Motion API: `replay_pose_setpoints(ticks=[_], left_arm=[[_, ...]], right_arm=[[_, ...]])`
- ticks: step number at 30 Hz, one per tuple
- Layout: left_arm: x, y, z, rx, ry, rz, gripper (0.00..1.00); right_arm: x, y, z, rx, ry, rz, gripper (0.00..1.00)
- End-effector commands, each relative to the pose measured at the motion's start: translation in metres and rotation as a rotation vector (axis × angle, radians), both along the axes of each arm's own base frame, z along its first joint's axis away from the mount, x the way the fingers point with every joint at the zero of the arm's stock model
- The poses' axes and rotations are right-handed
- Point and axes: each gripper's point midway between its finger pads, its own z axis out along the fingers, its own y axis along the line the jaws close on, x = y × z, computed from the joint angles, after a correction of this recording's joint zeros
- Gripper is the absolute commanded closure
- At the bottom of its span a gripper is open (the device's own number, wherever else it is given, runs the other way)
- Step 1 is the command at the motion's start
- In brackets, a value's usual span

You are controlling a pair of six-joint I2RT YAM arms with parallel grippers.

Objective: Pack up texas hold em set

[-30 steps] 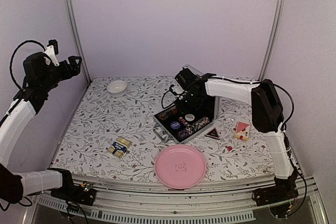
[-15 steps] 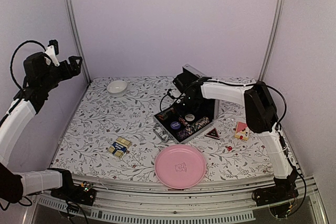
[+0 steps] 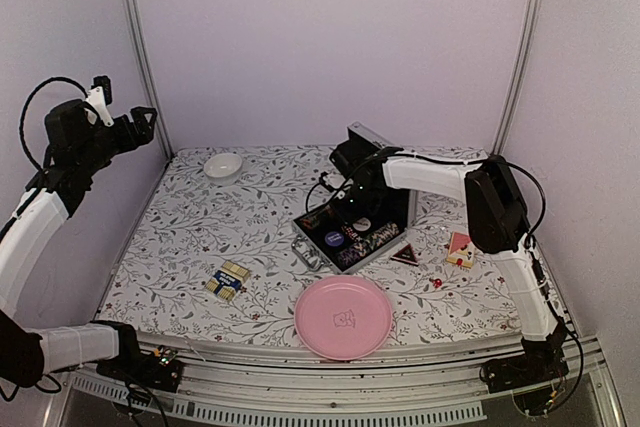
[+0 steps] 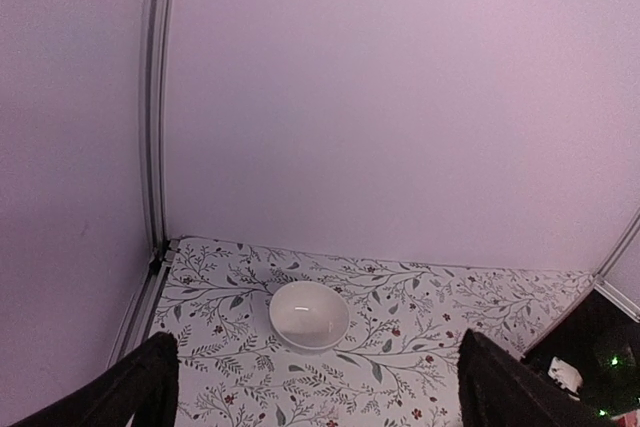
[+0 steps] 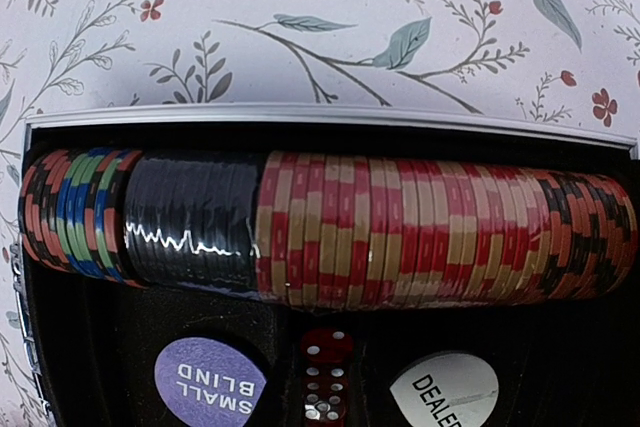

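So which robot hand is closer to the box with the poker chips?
Right. The right gripper hangs just over the open case and its chips; the left gripper is up high at the far left, well away.

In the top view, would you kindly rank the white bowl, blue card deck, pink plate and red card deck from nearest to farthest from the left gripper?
1. white bowl, back left, below the left gripper
2. blue card deck, front left
3. pink plate, front centre
4. red card deck, right side
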Motion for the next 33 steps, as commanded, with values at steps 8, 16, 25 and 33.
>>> replay_pose_setpoints(ticks=[8, 16, 25, 33], left_arm=[[0.0, 0.0, 0.002, -0.007, -0.015, -0.006, 0.03], [0.0, -0.001, 0.001, -0.007, -0.014, -0.008, 0.03], [0.001, -0.001, 0.0, -0.009, -0.011, -0.009, 0.03], [0.001, -0.002, 0.0, -0.01, -0.011, -0.014, 0.03]], right_arm=[[-0.011, -0.016, -0.007, -0.043, 0.041, -0.01, 0.96], [-0.016, -0.02, -0.008, -0.054, 0.055, -0.012, 0.96], [-0.019, -0.02, -0.01, -0.056, 0.071, -0.003, 0.96], [-0.025, -0.024, 0.004, -0.046, 0.071, -0.002, 0.96]])
